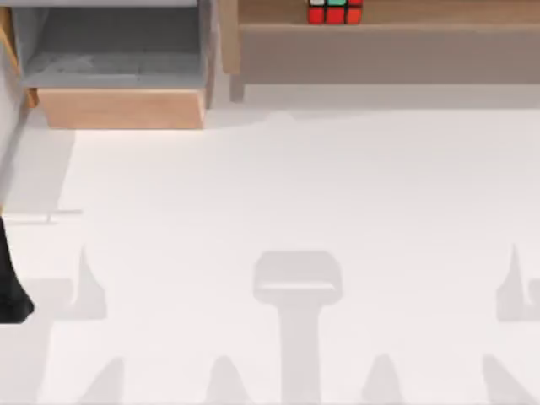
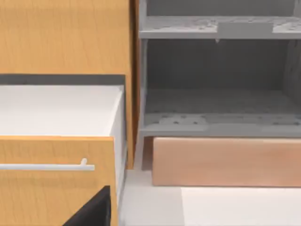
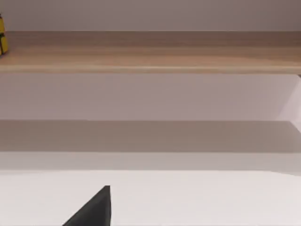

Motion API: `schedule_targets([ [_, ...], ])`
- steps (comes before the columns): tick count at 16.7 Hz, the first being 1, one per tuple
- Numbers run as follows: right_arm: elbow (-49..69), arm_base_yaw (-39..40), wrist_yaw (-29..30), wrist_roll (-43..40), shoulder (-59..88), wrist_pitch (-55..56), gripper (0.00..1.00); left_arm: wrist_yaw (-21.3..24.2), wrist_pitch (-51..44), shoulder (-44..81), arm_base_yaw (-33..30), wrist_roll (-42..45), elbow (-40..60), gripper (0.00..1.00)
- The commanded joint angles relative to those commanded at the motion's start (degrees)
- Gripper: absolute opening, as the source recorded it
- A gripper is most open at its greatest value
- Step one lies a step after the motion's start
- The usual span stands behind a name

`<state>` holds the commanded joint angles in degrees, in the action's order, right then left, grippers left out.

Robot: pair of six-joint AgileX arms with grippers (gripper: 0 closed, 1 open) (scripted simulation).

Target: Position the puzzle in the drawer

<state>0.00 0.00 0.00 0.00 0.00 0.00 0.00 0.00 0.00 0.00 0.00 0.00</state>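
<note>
Puzzle (image 1: 335, 11) sitting on the long brown shelf (image 1: 422, 38) at the far side of the counter (image 1: 295, 186), right of centre; a yellow-stickered sliver of it at the shelf's end in the right wrist view (image 3: 2, 40). Well apart to the left, open-fronted shelf unit, tan base board toward the near side, grey shelf bare. Same shelf unit in the left wrist view (image 2: 225, 160), beside an orange cabinet (image 2: 66, 37) with a white-handled drawer pulled open. Left arm (image 1: 13, 278) dark at the counter's left edge. Claw state on either arm: cannot tell.
</note>
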Motion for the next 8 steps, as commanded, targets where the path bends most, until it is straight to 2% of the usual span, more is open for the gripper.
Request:
schedule_targets([
  [4,0.0,0.0,0.0,0.0,0.0,0.0,1.0,-0.75,0.89,1.74,-0.82,-0.09,1.61,1.0],
  [8,0.0,0.0,0.0,0.0,0.0,0.0,1.0,-5.06,5.54,12.5,-5.31,-0.26,10.28,1.0],
])
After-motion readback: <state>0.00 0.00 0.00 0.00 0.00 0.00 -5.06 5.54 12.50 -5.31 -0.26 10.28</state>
